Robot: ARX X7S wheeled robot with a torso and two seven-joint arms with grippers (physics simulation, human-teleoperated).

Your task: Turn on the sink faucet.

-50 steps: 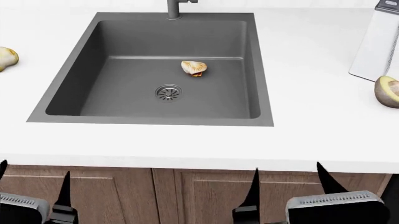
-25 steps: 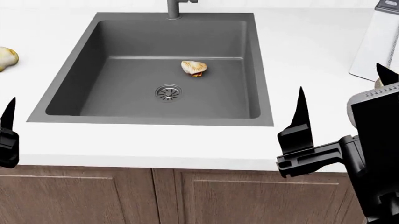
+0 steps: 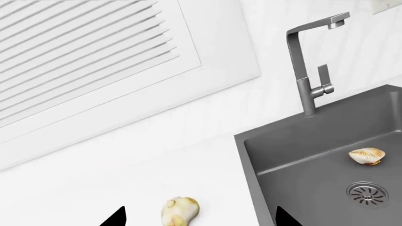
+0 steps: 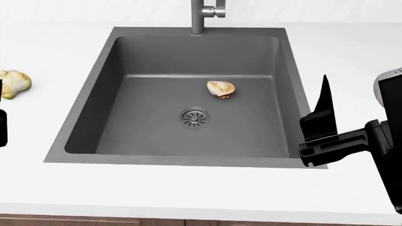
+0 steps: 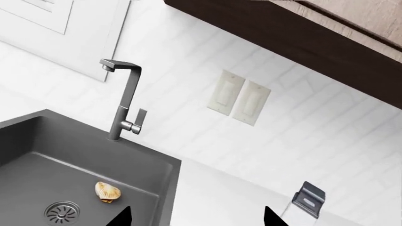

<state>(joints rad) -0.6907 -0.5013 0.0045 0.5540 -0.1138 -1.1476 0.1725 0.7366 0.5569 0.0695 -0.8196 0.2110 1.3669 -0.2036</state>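
The grey metal sink faucet (image 4: pixel 198 19) stands behind the far rim of the sink (image 4: pixel 94 94), its side lever (image 4: pixel 217 11) pointing right. It also shows in the left wrist view (image 3: pixel 308 89) and the right wrist view (image 5: pixel 122 117). My right gripper (image 4: pixel 361 101) is open and empty over the counter by the sink's right rim, far short of the faucet; in its wrist view (image 5: pixel 196 219) the tips stand wide apart. My left gripper (image 4: pixel 2 122) is at the left edge, open in its wrist view (image 3: pixel 199 219), above a pale knobbly food item.
A shell-like object (image 4: pixel 221 88) lies in the basin near the round drain (image 4: pixel 195 117). The pale knobbly food item (image 4: pixel 14 84) lies on the white counter left of the sink. A metal-topped white utensil (image 5: pixel 306 200) stands at the right. Wall outlets (image 5: pixel 242 99) are behind.
Both grippers have risen from below the counter edge to counter height. The right one has moved in towards the sink's right rim. The head view has shifted, so the sink sits lower and further right.
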